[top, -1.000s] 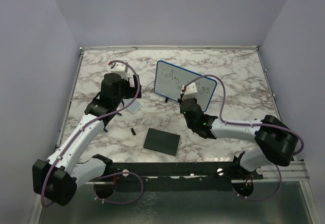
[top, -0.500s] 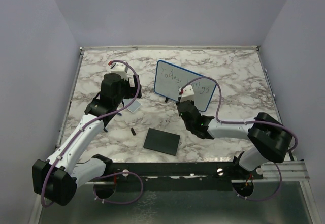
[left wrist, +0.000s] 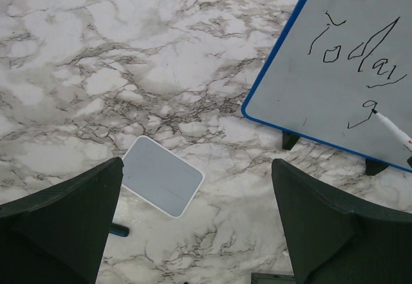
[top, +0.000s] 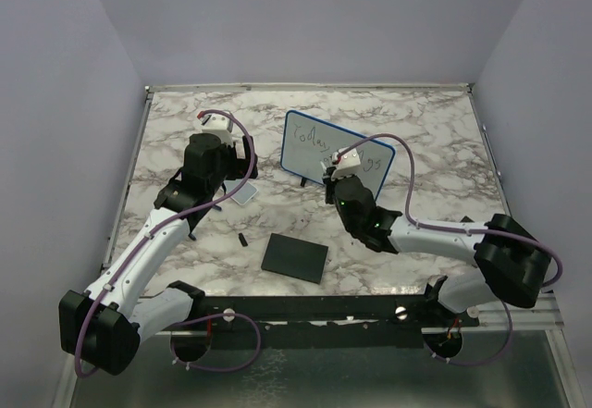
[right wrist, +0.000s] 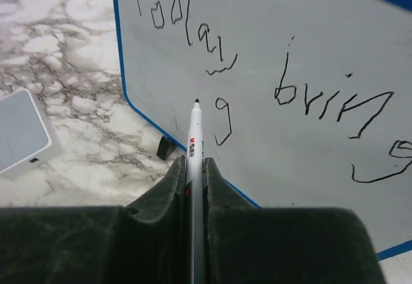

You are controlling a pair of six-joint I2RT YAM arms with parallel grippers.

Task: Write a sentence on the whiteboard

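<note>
Whiteboard (top: 310, 149): stands on two black feet on the marble table (top: 435, 130), toward the back middle.
Sentence (right wrist: 308, 97): "Today" and "bring" on the upper line, a lone "g" on the lower line.
Right gripper (right wrist: 193, 161): directly in front of the board, fingers clamped on a white marker (right wrist: 195, 139).
Marker tip: points at the board's lower left part, just left of the lone "g"; I cannot tell if it touches.
Left gripper (left wrist: 198, 165): fingers spread wide, holding nothing, over a small pale tile (left wrist: 161, 184) to the left of the board.
Black pad (top: 294, 257): flat on the table, nearer the arm bases, apart from the board.
</note>
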